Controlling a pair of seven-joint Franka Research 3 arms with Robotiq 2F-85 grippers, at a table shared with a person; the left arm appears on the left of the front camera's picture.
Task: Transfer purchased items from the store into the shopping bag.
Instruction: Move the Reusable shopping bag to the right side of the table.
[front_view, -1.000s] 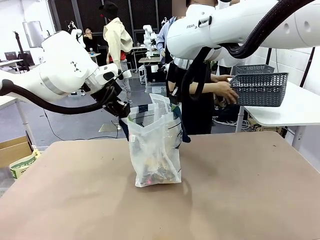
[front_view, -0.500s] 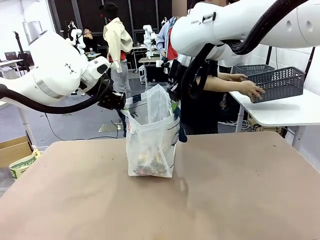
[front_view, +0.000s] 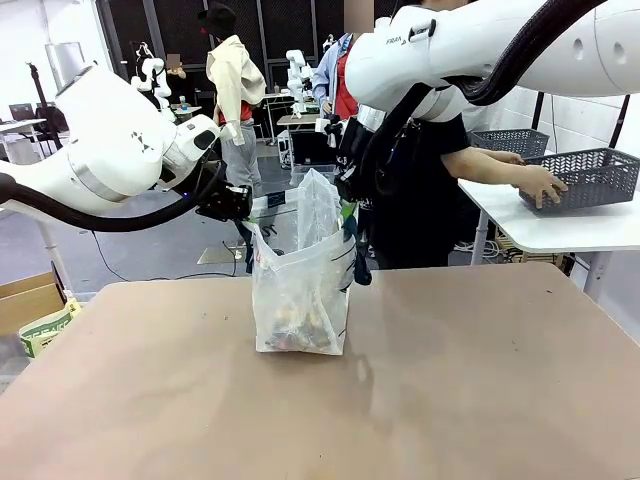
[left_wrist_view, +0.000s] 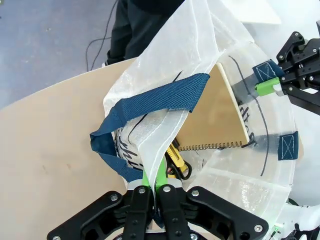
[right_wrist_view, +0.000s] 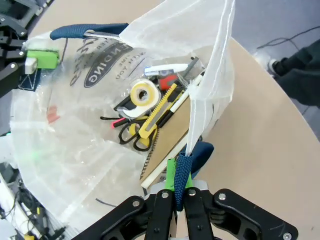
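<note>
Tote (front_view: 300, 300), translucent clear plastic with navy blue strap handles and navy oval logo: upright on brown worktop (front_view: 470, 380), mouth stretched open between the two pincers, body hanging below and between them.

Left pincer (left_wrist_view: 152, 176): green pads pressed together on a fold of the tote's rim, navy strap (left_wrist_view: 160, 97) just beyond the fingertips.

Right pincer (right_wrist_view: 178, 175): clamped narrow on the opposite rim, pinching the other navy strap together with plastic film.

Contents at the tote's bottom, listed outward from the right pincer's fingertips:
- tan spiral-bound notebook (right_wrist_view: 167, 145), nearest
- yellow snap-blade knife (right_wrist_view: 157, 112)
- scissors (right_wrist_view: 131, 134) with black and yellow handles
- pale tape roll (right_wrist_view: 134, 96)
- several pens or markers, farthest out

Dark grey slotted plastic basket (front_view: 592, 178): well apart from both pincers, beyond the right one, on or just above a white side worktop (front_view: 560, 225), with person's hand (front_view: 541, 186) on its near wall. Interior hidden, so cannot tell whether anything left inside.

Progress, as judged: transfer apparently done or nearly done, with items lying in the tote and basket set well aside. Probably left: release of the rim by both pincers, or handover of the filled tote.
</note>
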